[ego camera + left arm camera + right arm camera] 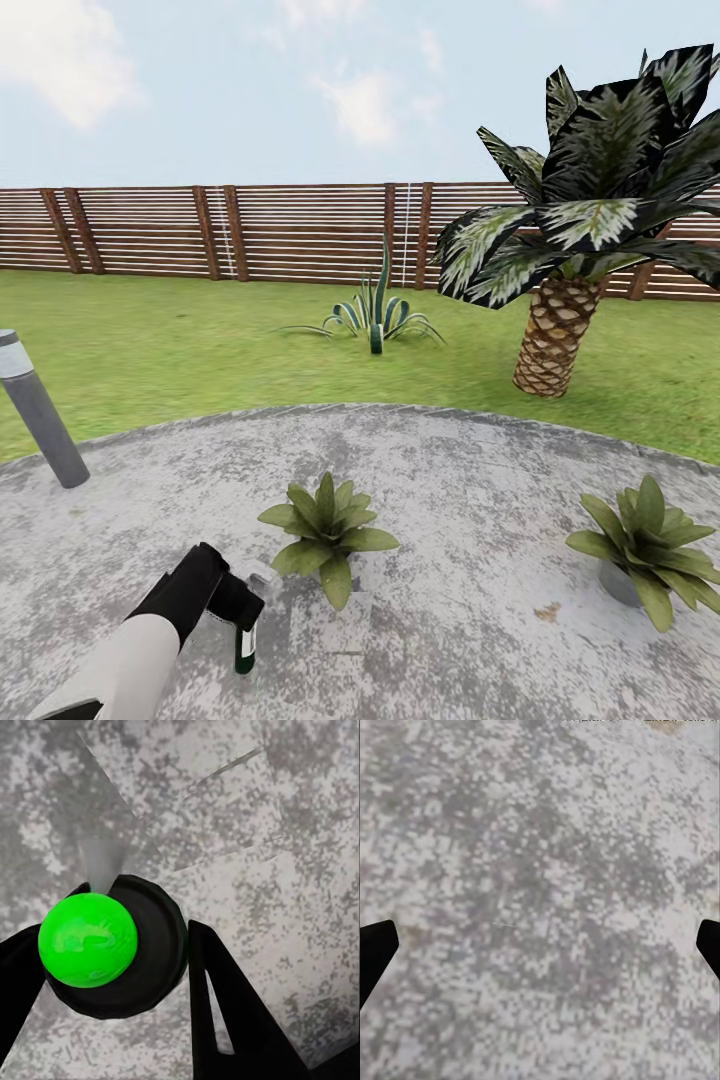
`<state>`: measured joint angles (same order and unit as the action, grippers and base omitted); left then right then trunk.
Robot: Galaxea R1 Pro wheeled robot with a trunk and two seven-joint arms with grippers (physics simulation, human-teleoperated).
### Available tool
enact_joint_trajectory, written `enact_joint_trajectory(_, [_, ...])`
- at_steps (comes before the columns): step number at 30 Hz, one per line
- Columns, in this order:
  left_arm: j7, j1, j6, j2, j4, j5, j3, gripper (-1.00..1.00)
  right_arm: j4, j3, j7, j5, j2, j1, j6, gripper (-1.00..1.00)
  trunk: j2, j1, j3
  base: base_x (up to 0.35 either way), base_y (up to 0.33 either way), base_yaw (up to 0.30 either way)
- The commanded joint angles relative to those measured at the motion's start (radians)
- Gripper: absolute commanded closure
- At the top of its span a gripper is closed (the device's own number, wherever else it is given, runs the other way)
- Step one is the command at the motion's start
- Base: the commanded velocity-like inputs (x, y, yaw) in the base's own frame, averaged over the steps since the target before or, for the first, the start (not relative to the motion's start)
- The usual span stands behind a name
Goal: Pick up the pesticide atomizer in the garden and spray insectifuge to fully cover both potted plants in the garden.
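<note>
In the head view my left gripper (236, 612) hangs low over the stone patio (470, 470), shut on the pesticide atomizer (245, 648), a dark green bottle with a white band. It is just left of the nearer potted plant (326, 528). The second potted plant (645, 545) stands at the right. From the left wrist view I see the atomizer's (112, 945) black round top with a bright green knob, held between the black fingers (225, 1012). Faint pale translucent patches (335, 612) lie by the nearer plant's pot. My right gripper (540, 945) is open over bare patio.
A grey bollard post (40, 415) stands at the patio's left edge. Beyond on the lawn (150, 350) are a striped agave (375, 315) and a palm (555, 340), with the slatted wooden fence (250, 235) behind.
</note>
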<state>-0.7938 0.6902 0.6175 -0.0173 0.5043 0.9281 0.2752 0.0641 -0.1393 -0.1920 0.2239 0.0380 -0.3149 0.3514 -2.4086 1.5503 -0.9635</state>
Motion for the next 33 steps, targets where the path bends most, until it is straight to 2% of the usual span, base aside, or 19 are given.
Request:
enact_joint_trajectory(1, [-0.007,0.001,0.005,-0.004,0.008,0.008,0.008,1.0,-0.001,-0.008,-0.002,0.011,0.0,-0.001,0.003,-1.0,0.0,0.0,-0.001,0.0,0.0,0.0])
enact_joint_trajectory(5, [-0.007,0.002,0.005,-0.007,0.016,0.008,0.008,1.0,0.0,-0.008,-0.002,0.011,0.0,-0.001,0.003,-1.0,0.0,0.0,-0.001,0.106,-0.053,0.0])
enact_joint_trajectory(20, [-0.01,-0.01,0.016,-0.015,0.004,0.007,0.005,1.0,0.0,-0.007,-0.003,0.009,-0.004,-0.001,0.003,-1.0,0.0,0.0,-0.003,0.269,-0.114,0.024])
enact_joint_trajectory(22, [-0.013,-0.007,0.052,-0.021,0.003,0.011,-0.022,1.0,0.0,-0.007,-0.003,0.009,-0.004,-0.001,0.003,-1.0,0.0,0.0,-0.004,0.051,-0.003,0.083])
enact_joint_trajectory(24, [-0.02,-0.001,0.102,-0.023,0.002,0.014,-0.076,1.0,0.001,-0.008,-0.003,0.009,-0.003,-0.001,0.003,-1.0,0.0,0.0,-0.004,0.021,-0.001,0.034])
enact_joint_trajectory(25, [-0.041,0.003,0.153,-0.023,0.006,0.016,-0.14,1.0,0.001,-0.008,-0.003,0.009,-0.003,-0.001,0.003,-1.0,0.0,0.0,-0.005,0.007,0.0,0.011])
enact_joint_trajectory(26, [-0.07,0.005,0.186,-0.024,0.011,0.016,-0.182,1.0,0.001,-0.008,-0.003,0.009,-0.004,-0.001,0.003,-1.0,0.0,0.0,-0.005,0.003,0.0,0.006])
enact_joint_trajectory(27, [-0.096,0.007,0.206,-0.025,0.013,0.017,-0.204,1.0,0.0,-0.008,-0.003,0.009,-0.003,-0.001,0.003,-1.0,0.0,0.0,-0.005,0.002,0.0,0.004])
enact_joint_trajectory(29, [-0.156,0.021,0.232,-0.026,0.016,0.019,-0.232,1.0,0.001,-0.008,-0.005,0.009,-0.003,-0.001,0.003,-1.0,0.0,0.0,-0.005,0.001,0.0,0.002])
enact_joint_trajectory(31, [-0.216,0.06,0.247,-0.027,0.016,0.021,-0.246,1.0,0.002,-0.008,-0.006,0.009,-0.001,-0.001,0.003,-1.0,0.0,0.0,-0.005,0.0,0.0,0.0])
enact_joint_trajectory(33, [-0.232,0.079,0.251,-0.027,0.016,0.022,-0.25,1.0,0.002,-0.008,-0.007,0.009,0.001,0.0,0.003,-1.0,0.0,0.0,-0.005,0.0,0.0,0.0])
